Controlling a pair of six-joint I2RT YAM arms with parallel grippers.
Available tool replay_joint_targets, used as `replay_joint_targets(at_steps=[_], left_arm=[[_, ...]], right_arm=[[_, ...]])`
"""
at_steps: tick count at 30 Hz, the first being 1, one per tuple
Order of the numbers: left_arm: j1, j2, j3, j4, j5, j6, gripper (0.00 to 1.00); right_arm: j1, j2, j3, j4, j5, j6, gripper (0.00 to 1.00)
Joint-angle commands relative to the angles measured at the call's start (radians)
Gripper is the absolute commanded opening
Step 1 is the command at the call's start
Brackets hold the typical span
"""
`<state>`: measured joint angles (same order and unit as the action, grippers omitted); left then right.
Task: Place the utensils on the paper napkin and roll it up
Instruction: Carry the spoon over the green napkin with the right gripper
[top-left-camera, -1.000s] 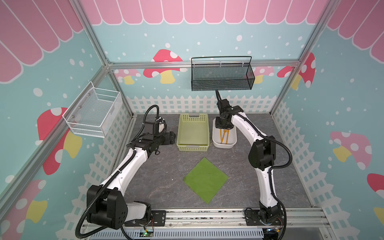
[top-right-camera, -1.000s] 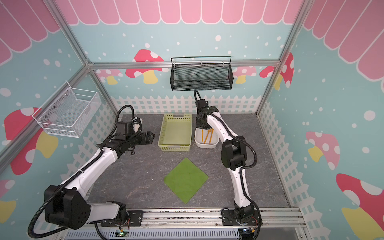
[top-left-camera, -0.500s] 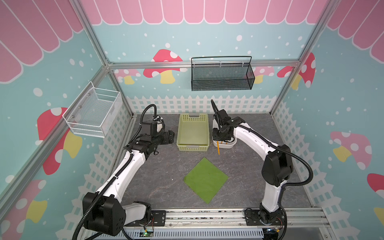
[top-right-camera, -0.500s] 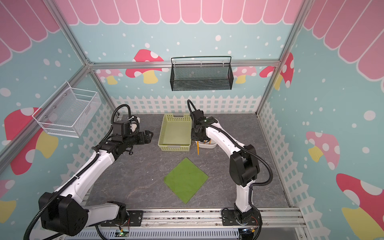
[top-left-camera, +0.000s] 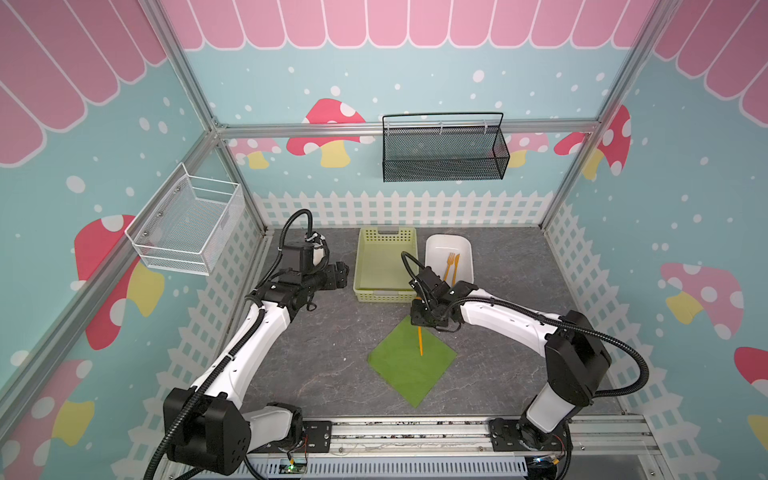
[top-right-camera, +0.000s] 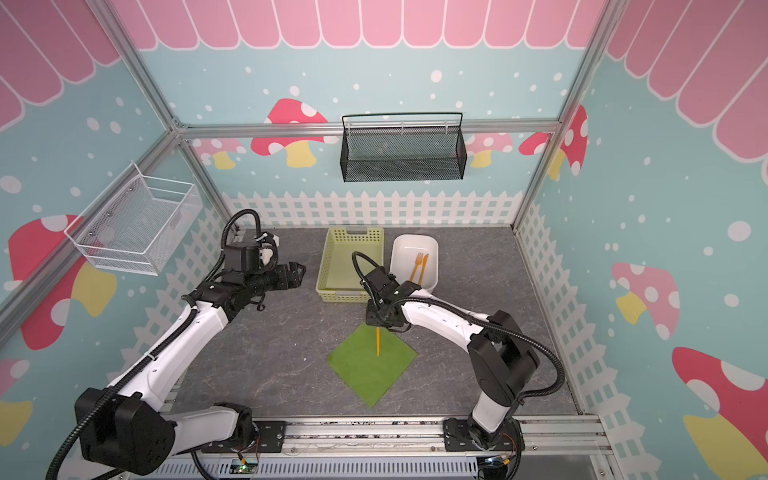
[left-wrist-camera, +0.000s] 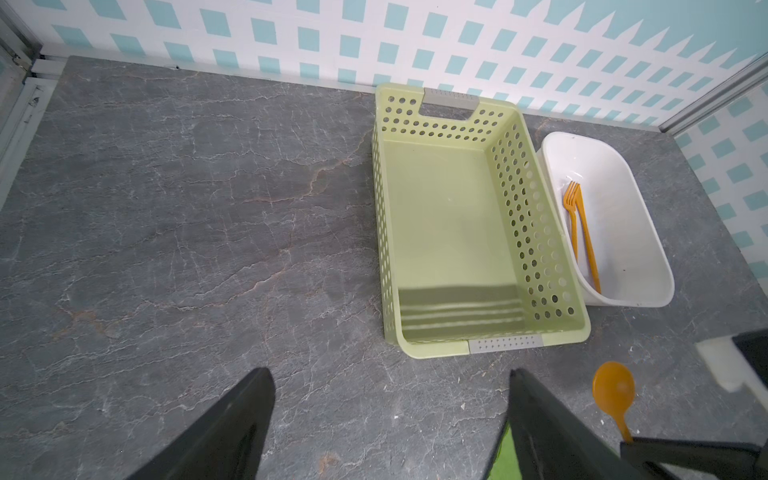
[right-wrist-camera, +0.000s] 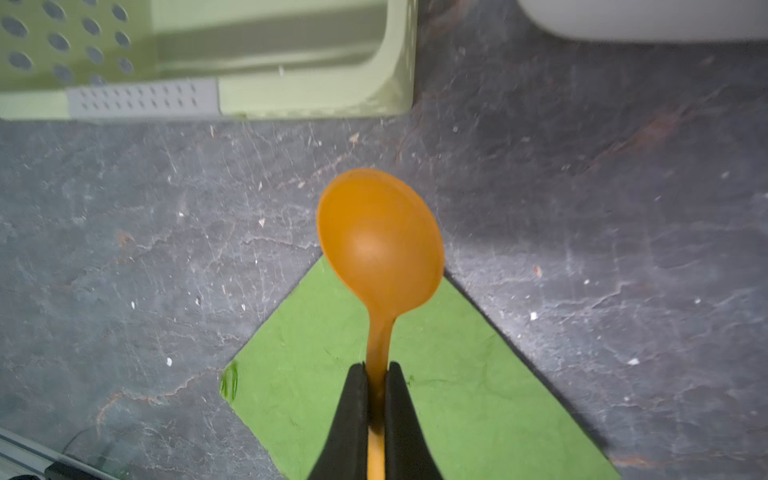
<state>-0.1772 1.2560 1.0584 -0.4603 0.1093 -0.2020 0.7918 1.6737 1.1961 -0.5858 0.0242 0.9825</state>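
My right gripper (right-wrist-camera: 376, 368) is shut on the handle of the orange spoon (right-wrist-camera: 380, 245). It holds the spoon above the far corner of the green paper napkin (top-left-camera: 411, 361), and the handle (top-left-camera: 420, 340) points toward the napkin's middle in both top views. The orange fork (top-left-camera: 449, 262) and knife (top-left-camera: 456, 268) lie side by side in the white dish (top-left-camera: 440, 249). My left gripper (top-left-camera: 343, 276) hovers open and empty left of the basket, with bare table between its fingers (left-wrist-camera: 249, 415).
A pale yellow-green perforated basket (top-left-camera: 384, 266) stands empty between the left gripper and the white dish. A black mesh basket (top-left-camera: 444, 153) hangs on the back wall and a white wire basket (top-left-camera: 187, 226) on the left wall.
The right arm carried the spoon from the white dish forward to above the napkin's far corner. The left arm shifted only slightly and stayed open.
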Motion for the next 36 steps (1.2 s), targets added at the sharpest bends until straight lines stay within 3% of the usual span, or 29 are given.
replay_joint_targets(at_steps=[1,16,36], left_arm=[[0.005,-0.012,-0.011,-0.017,0.011,-0.002,0.90],[0.005,-0.018,-0.015,-0.018,0.009,-0.004,0.90],[0.005,-0.037,-0.019,-0.015,0.007,-0.005,0.90]], right_arm=[[0.037,-0.030,-0.048,0.084,-0.001,0.113,0.03],[0.170,0.062,-0.097,0.174,-0.009,0.199,0.03],[0.170,0.128,-0.104,0.186,0.007,0.165,0.03]])
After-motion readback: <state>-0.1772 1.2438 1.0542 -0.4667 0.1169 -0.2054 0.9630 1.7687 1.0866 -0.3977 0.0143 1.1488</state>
